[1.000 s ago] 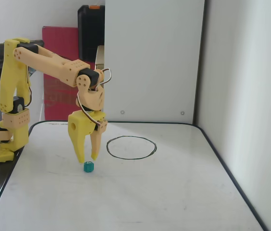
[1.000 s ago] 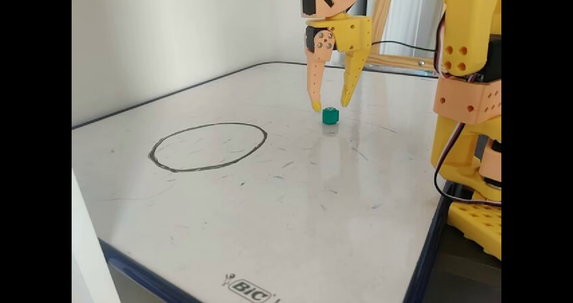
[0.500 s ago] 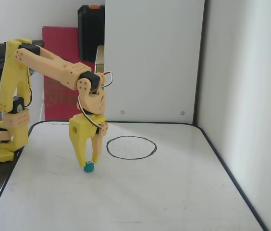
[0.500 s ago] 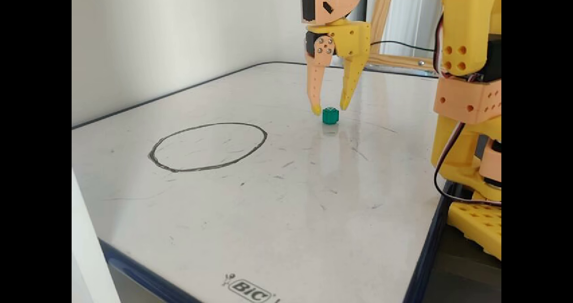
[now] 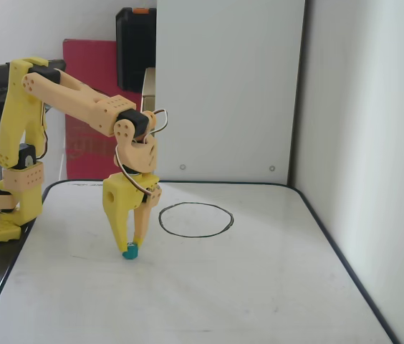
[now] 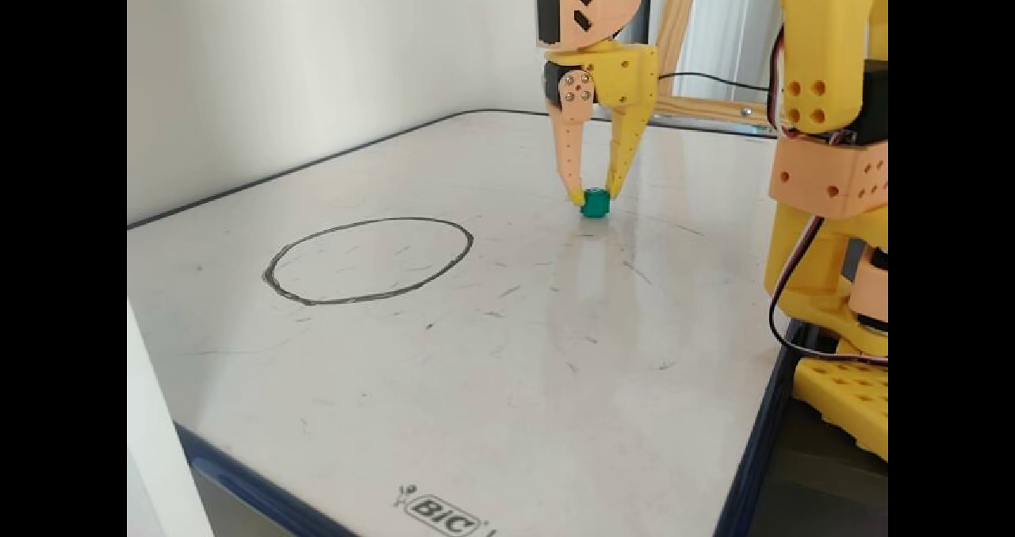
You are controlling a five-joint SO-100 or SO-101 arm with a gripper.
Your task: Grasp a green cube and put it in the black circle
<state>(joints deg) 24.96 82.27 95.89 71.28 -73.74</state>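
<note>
Where the camera faces the back wall, the yellow arm (image 5: 80, 104) reaches from its base at the left edge out over the white board (image 5: 209, 301), and the gripper (image 5: 130, 248) points straight down with its tips at the board's surface. Between those tips sits the green cube (image 5: 130, 251), most of it showing below the fingers, which hide only part of its top. To the right of the gripper, apart from it, lies the black circle (image 5: 195, 219), a thin oval line with nothing inside. Behind the board stand a red box (image 5: 87, 100) and a black case (image 5: 135, 43). Seen from the other camera, low at the board's near corner, the gripper (image 6: 591, 194) hangs down at the far side of the board, its jaws narrowed to the cube's width. The cube (image 6: 595, 203) rests on the board with the orange finger (image 6: 569, 144) touching its left side and the yellow finger (image 6: 622, 148) at its right side; whether the squeeze is firm cannot be told, but both tips meet the cube. The circle (image 6: 369, 260) lies well to the left and nearer the camera, clear of cube and gripper. A printed logo (image 6: 438, 510) marks the board's (image 6: 476, 378) near edge, and the arm's base (image 6: 833, 204) fills the right side.
</note>
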